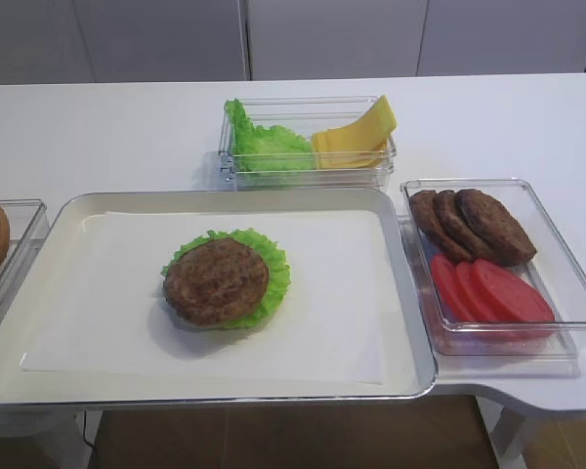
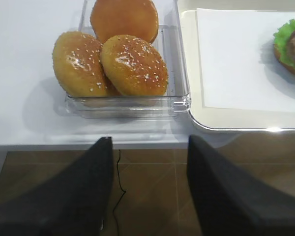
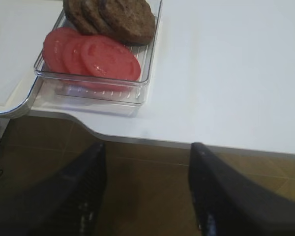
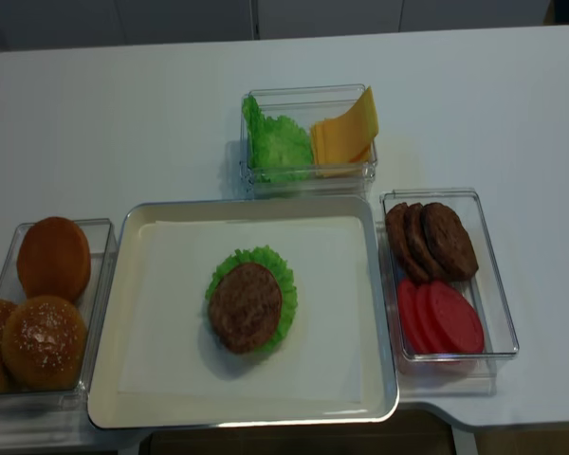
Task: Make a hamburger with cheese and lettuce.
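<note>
The hamburger [image 1: 223,280] lies in the middle of the tray [image 1: 98,210]: a brown patty on a frilly green lettuce rim. It also shows from above [image 4: 250,301] and at the right edge of the left wrist view [image 2: 291,46]. Loose lettuce [image 1: 264,147] and fanned cheese slices [image 1: 356,132] share a clear box behind the tray. My left gripper [image 2: 147,147] is open and empty, just past the table's front edge near the bun box. My right gripper [image 3: 148,150] is open and empty, just past the front edge near the patty box. Neither gripper shows in the high views.
A clear box on the right holds loose patties [image 1: 474,223] and tomato slices [image 1: 488,291]. A clear box on the left holds three buns [image 4: 45,303]. White paper [image 1: 313,332] lines the tray. The table's front right edge is notched [image 3: 96,132].
</note>
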